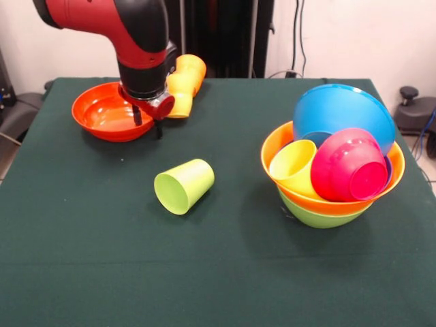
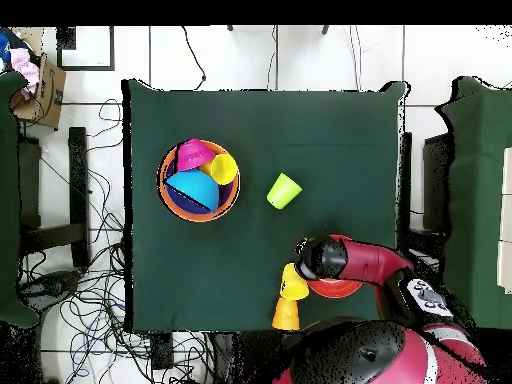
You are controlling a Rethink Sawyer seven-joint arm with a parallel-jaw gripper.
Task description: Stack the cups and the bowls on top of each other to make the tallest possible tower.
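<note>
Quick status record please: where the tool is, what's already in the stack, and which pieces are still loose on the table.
tool: tool hangs over the near rim of the red-orange bowl; open
stack: large orange bowl nested in the lime green bowl
inside stack: blue bowl, magenta bowl and yellow cup, all tipped, not nested neatly
loose: lime green cup on its side, mid-table
loose: yellow and orange cups lying beside the red-orange bowl, behind the arm
table: green cloth
</note>
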